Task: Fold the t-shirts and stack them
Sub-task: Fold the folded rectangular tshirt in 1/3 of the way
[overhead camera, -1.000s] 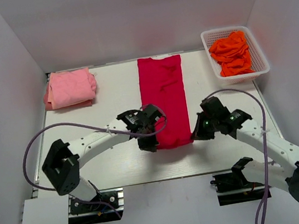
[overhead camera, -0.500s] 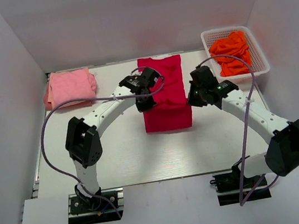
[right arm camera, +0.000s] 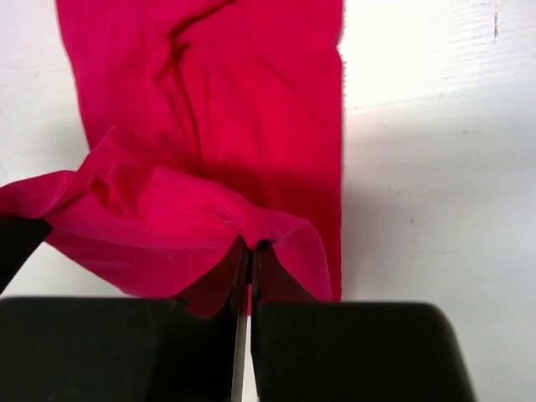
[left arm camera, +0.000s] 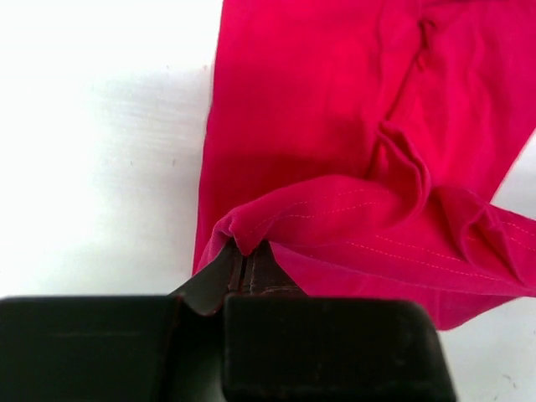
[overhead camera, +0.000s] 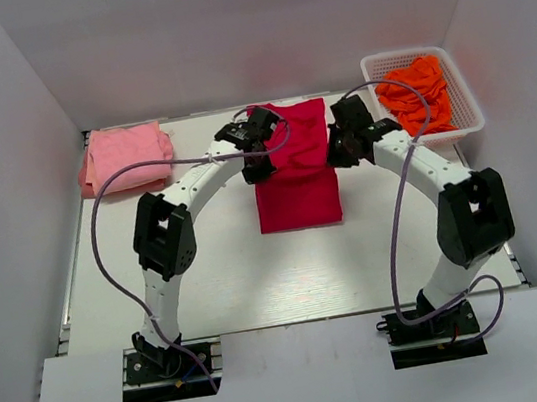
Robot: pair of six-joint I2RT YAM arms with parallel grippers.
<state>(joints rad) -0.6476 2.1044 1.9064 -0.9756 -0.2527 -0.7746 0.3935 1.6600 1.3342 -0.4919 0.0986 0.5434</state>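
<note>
Heads up, a fair bit is hard to read here. From the top camera you can't really see the tips of either tool, since the wrists and the bunched cloth cover them, so the wrist cams are the only proof of the grip. There the left tool (left arm camera: 243, 255) is pressed together on a fold of the red t-shirt (overhead camera: 298, 196), and the right tool (right arm camera: 249, 251) is pinching the hem on the other side the same way, with stitching visible along the lifted edge. Both wrist views cut the shirt off at the frame, so no full outline from them. The raised hem also hides part of the shirt's far half from above, and I can't make out the sleeves.

The orange t-shirts (overhead camera: 419, 92) are just a heap in the basket (overhead camera: 468, 115) at the far right, so I can't count them. The pink t-shirt (overhead camera: 125, 157) sits folded at the far left of the desk (overhead camera: 218, 269); no idea how many layers.

Compared to a second ago: the red shirt lay long and flat down the middle with both tools at its near hem. Now both arms are stretched out toward the far side, the hem has been carried up with them, and the shirt covers roughly three quarters of the length it did. Pink shirt and basket haven't budged.
</note>
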